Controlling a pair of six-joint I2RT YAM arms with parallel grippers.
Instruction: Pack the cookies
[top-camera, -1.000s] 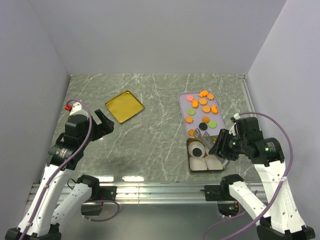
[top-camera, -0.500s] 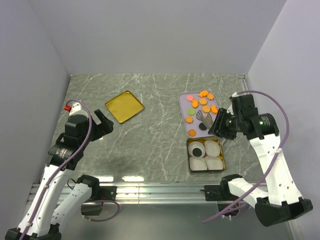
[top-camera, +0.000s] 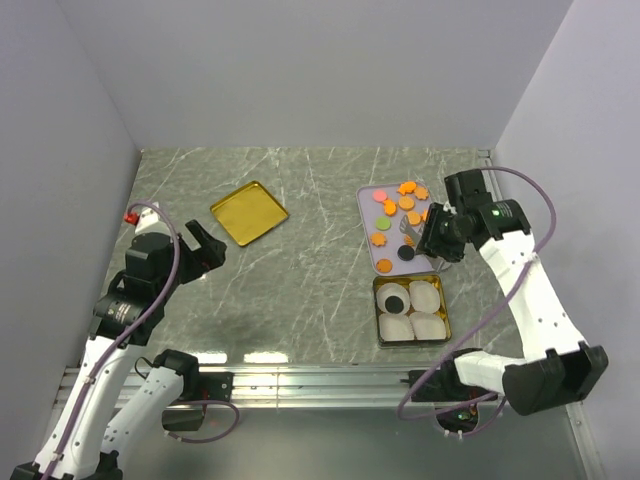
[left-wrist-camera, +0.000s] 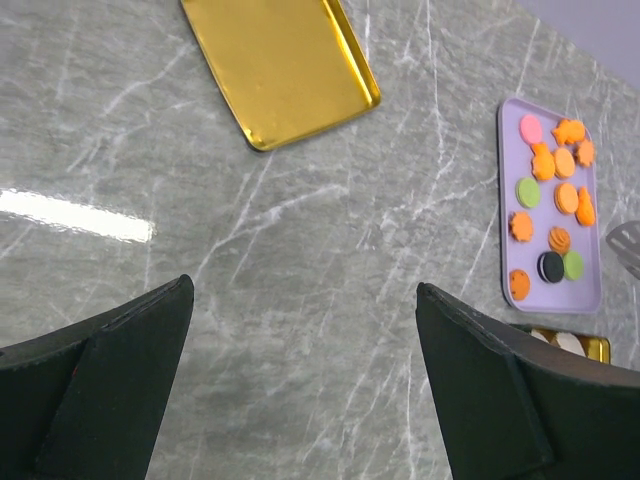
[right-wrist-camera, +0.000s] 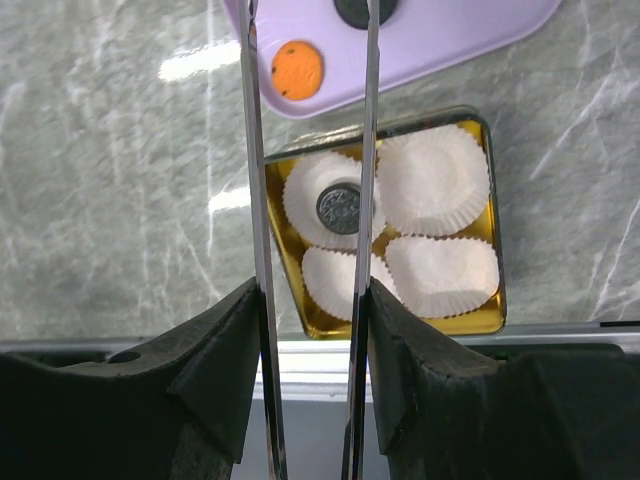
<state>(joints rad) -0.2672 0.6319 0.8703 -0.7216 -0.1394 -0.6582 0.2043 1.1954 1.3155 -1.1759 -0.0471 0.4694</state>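
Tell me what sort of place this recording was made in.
Probably a lab robot test cell: plain walls box in a marble-look table, an aluminium rail carries the arm bases, and cookies sit on a lilac tray.

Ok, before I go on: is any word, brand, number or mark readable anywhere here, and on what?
No text can be read in any view.
Black cookie in a paper cup of the gold tin: embossed pattern on its face, too blurred to read.
Lilac tray: plain, no marks seen.
Gold lid: plain, no marks seen.
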